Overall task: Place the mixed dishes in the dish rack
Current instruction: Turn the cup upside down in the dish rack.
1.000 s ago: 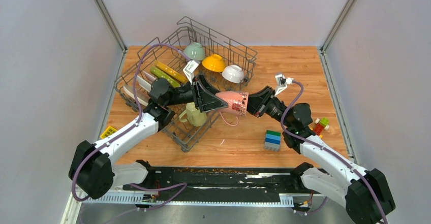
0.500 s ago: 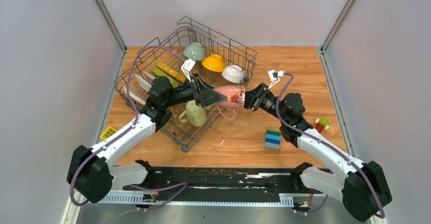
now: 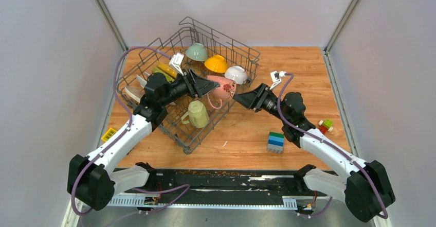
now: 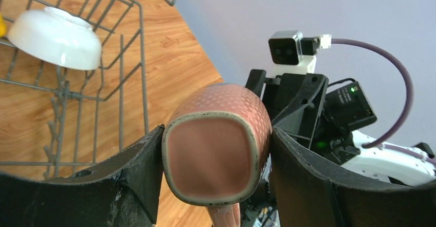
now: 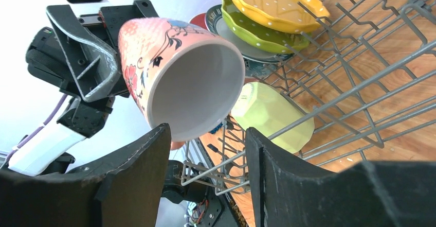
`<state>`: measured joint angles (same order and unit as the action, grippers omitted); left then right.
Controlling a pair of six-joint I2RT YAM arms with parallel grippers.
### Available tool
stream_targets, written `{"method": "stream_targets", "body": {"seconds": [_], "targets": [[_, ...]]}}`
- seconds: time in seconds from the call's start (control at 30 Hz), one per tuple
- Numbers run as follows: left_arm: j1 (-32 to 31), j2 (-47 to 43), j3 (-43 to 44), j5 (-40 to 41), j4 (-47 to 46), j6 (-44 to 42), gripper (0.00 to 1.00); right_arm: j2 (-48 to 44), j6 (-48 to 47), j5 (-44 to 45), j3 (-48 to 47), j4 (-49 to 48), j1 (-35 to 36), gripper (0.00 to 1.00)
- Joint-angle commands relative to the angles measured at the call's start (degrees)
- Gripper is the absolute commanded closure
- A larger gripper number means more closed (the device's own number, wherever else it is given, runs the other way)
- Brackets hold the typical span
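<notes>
the pink mug [image 3: 222, 86] has pulled away from the open right pincer [image 3: 240, 97]; the left pincer [image 3: 208, 86] squeezes it. its smooth sides could slip, dropping it onto the yellow mug [image 3: 198, 115] below.

Right gripper [image 3: 240, 97] has released the pink mug [image 3: 224, 87] (jaws parted); left gripper [image 3: 204, 86] has drawn it toward the dish rack [image 3: 226, 39].

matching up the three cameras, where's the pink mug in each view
top external: pink mug at centre, over the rack, held by the left gripper.
left wrist: bottom centre, base toward the camera, between the two fingers.
right wrist: upper left, open mouth toward the camera.
shared landmark: the grey rack wires, in all three.
</notes>
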<state>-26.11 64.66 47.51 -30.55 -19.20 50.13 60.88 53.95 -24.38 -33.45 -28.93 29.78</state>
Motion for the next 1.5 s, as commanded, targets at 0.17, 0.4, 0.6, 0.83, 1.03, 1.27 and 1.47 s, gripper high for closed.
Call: {"method": "stream_targets", "body": {"seconds": [0.17, 0.4, 0.6, 0.83, 1.03, 1.27, 1.47], "targets": [[0.4, -0.6, 10.5, 12.0, 11.8, -12.2, 1.00, -0.6, -0.2, 0.0, -2.5, 1.4, -0.2, 0.43], [0.4, 5.5, 15.8, 15.8, 17.4, -18.3, 1.00, -3.2, -1.1, 1.6, -1.5, 3.6, -0.3, 0.43], [0.2, 10.6, 19.3, 20.0, 22.1, -20.8, 1.00, -6.4, -2.5, 3.4, -1.4, 6.8, -0.3, 0.43], [-0.4, 15.6, 25.0, 24.1, 28.4, -25.0, 1.00, -10.0, -4.7, 6.3, -1.5, 11.1, -0.3, 0.42], [-3.2, 20.2, 29.4, 29.0, 31.7, -26.8, 1.00, -11.9, -6.4, 7.7, -2.2, 13.7, -0.3, 0.41], [-6.5, 26.2, 34.6, 36.8, 37.5, -28.7, 1.00, -13.3, -7.8, 8.7, -2.3, 15.3, -0.3, 0.40], [-8.2, 30.8, 37.4, 39.0, 39.1, -29.7, 1.00, -14.2, -8.1, 9.4, -1.7, 15.4, -0.4, 0.38]]}}
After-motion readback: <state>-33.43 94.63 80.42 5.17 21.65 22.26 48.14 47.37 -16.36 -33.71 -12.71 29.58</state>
